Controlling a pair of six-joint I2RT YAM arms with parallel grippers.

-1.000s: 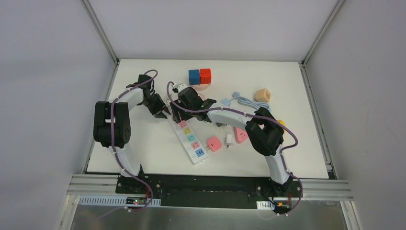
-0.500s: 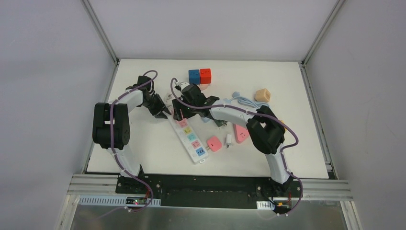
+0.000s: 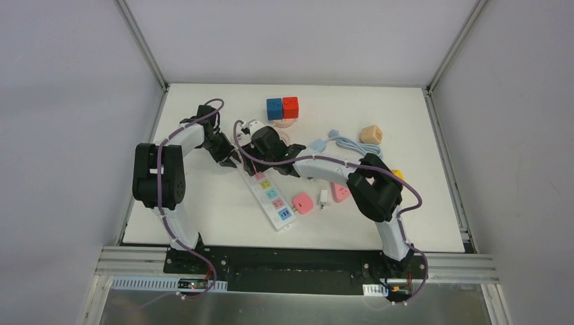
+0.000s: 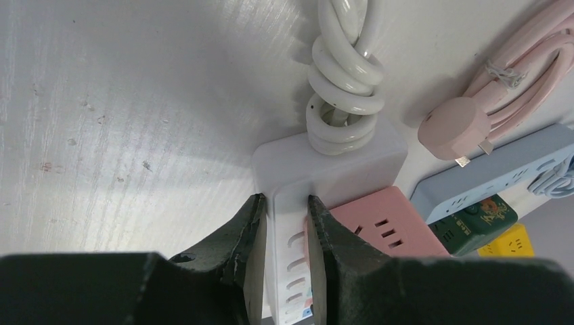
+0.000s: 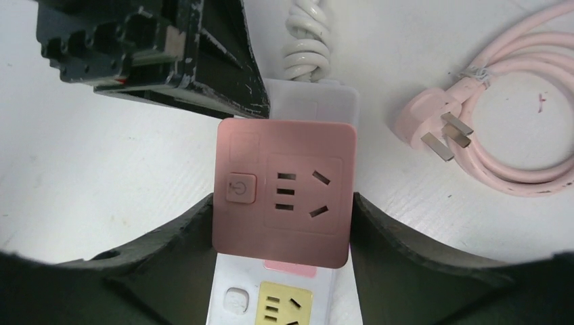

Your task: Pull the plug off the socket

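Note:
A white power strip (image 3: pixel 272 198) with coloured sockets lies slanted mid-table. A pink square plug (image 5: pixel 284 193) sits on its far-end socket, next to the coiled white cord (image 5: pixel 308 40). My right gripper (image 5: pixel 283 203) has a finger against each side of the pink plug and is shut on it; in the top view it (image 3: pixel 256 164) covers the plug. My left gripper (image 4: pixel 285 210) is shut on the strip's cord end (image 4: pixel 325 162), and the pink plug (image 4: pixel 386 220) shows just to its right. In the top view the left gripper (image 3: pixel 230 160) is at the strip's far end.
A pink cable with plug (image 5: pixel 440 125) lies right of the strip's end. A light blue strip (image 4: pixel 487 169), blue cube (image 3: pixel 274 108), red cube (image 3: pixel 290 107), tan block (image 3: pixel 370 134), and two loose pink plugs (image 3: pixel 303 202) (image 3: pixel 340 191) lie around.
My right wrist shifted a little right, then back left over the strip's far end. The left arm has hardly moved.

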